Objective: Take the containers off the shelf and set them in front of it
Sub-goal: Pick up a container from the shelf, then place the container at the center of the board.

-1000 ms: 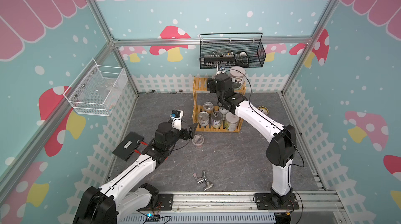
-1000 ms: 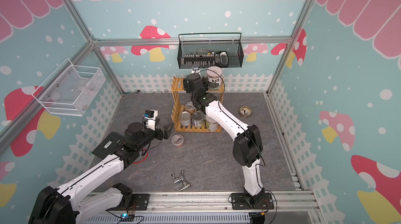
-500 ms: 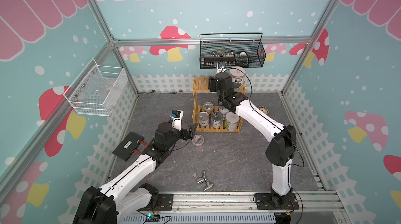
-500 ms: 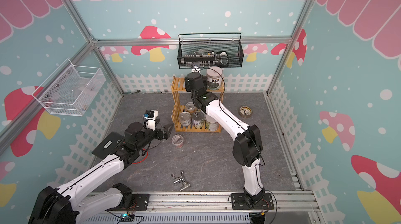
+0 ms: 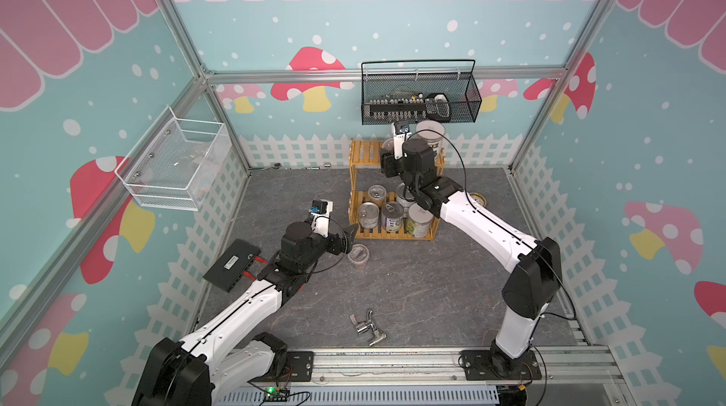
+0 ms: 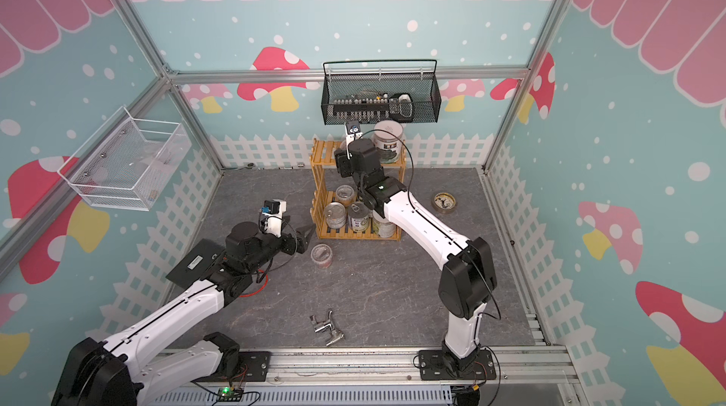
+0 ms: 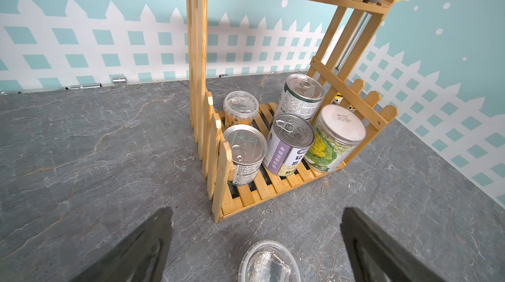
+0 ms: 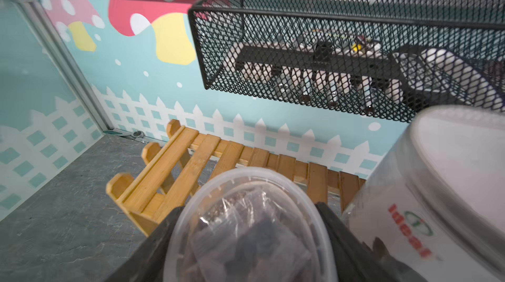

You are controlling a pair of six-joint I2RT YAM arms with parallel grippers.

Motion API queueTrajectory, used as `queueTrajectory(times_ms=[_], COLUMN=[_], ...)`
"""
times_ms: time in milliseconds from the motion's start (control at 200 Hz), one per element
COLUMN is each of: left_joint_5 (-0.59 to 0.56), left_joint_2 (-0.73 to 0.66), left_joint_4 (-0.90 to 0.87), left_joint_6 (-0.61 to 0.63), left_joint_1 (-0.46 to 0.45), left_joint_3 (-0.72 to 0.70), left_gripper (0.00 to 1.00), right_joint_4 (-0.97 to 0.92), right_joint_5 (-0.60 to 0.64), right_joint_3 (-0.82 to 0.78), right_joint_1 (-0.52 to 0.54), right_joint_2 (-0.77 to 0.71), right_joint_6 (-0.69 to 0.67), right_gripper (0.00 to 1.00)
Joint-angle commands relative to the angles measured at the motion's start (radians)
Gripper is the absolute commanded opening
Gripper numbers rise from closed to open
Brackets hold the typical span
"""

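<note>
The wooden shelf [image 5: 363,152] [image 7: 196,48] stands at the back wall. On its top tier my right gripper [image 8: 248,209] is shut on a clear tub [image 8: 246,239], both fingers against its sides, next to a large white-lidded jar [image 8: 437,198] [image 5: 430,136]. The lower tier holds a small clear tub [image 7: 240,107], three silver tins [image 7: 289,141] and a white-lidded jar [image 7: 337,133]. Another clear tub [image 5: 358,255] [image 7: 269,264] stands on the floor before the shelf. My left gripper [image 7: 257,212] [image 5: 351,233] hovers open over it, holding nothing.
A black wire basket [image 5: 420,101] hangs just above the top tier, close over my right wrist. A white mesh basket [image 5: 176,168] hangs on the left wall. A tape roll [image 6: 444,201] lies right of the shelf, a chrome faucet [image 5: 367,325] near the front.
My right gripper's jaws have narrowed onto the clear tub on the top tier. The left arm has not moved.
</note>
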Motion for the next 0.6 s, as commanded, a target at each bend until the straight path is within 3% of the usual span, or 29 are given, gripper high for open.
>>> queueTrajectory(times_ms=[0, 220, 595], left_joint_5=[0.050, 0.093, 0.153], left_joint_2=[-0.016, -0.035, -0.042], left_joint_4=[-0.022, -0.028, -0.021], left_joint_6=[0.002, -0.008, -0.003], left_joint_1=[0.005, 0.004, 0.005], left_joint_3=[0.045, 0.071, 0.096], left_gripper=[0.99, 0.99, 0.99], right_joint_4=[0.088, 0.135, 0.300], right_joint_5=[-0.083, -0.223, -0.280], right_joint_3=[-0.082, -0.343, -0.884], right_joint_1=[0.018, 0.053, 0.133], right_joint_2=[-0.113, -0.317, -0.575], right_joint_6=[-0.050, -0.081, -0.055], right_gripper=[0.57, 0.57, 0.58])
